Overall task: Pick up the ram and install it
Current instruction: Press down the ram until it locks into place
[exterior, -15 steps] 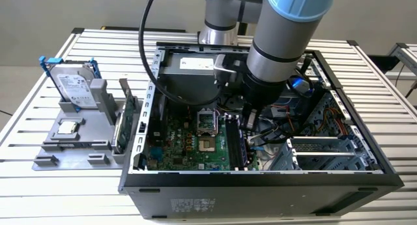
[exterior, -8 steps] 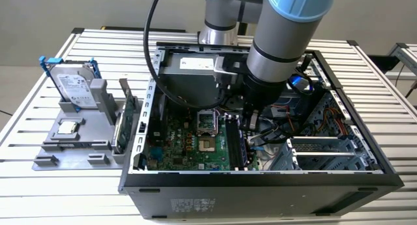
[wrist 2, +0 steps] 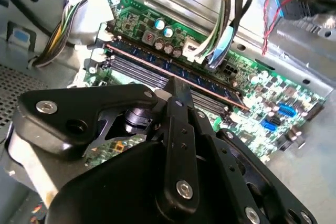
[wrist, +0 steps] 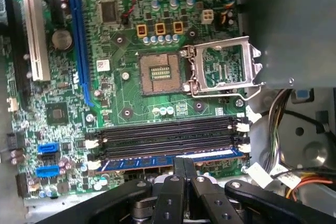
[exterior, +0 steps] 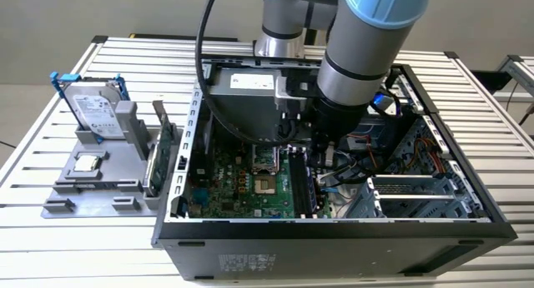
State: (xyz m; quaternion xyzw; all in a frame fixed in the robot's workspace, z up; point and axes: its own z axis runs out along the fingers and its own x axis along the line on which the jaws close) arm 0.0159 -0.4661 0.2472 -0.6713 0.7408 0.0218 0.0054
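The robot arm (exterior: 359,57) reaches down into an open computer case (exterior: 334,232) that lies on a silver slatted surface (exterior: 492,125). The pincer (exterior: 324,155) is low inside the case, just over the green motherboard (exterior: 242,182).

The ram (wrist: 168,160) is a long thin stick with a blue label. It sits in the slot nearest the pincer, in the row of long black memory slots (wrist: 165,132). In the first wrist view, the pincer (wrist: 185,167) has its black fingers (wrist: 179,165) together, with their tips right at the top edge of the ram, near its middle. The white clips (wrist: 242,126) at the slot ends show beside it. In the second wrist view, the ram (wrist 2: 173,71) runs slanted across the board, and the pincer (wrist 2: 177,88) tip touches its edge or is very close to it. I cannot tell if it is pressing down.

Next to the slots is the open processor socket (wrist: 160,73) with its metal frame (wrist: 223,66) swung up. Bundles of wires (wrist 2: 215,30) hang near the board.

On the exterior view's left, a gray holder (exterior: 104,175) stands on the surface beside the case. It holds a hard drive (exterior: 96,113) standing up, a small square silver chip (exterior: 87,164) lying flat, and a green card (exterior: 164,144) standing on its edge.
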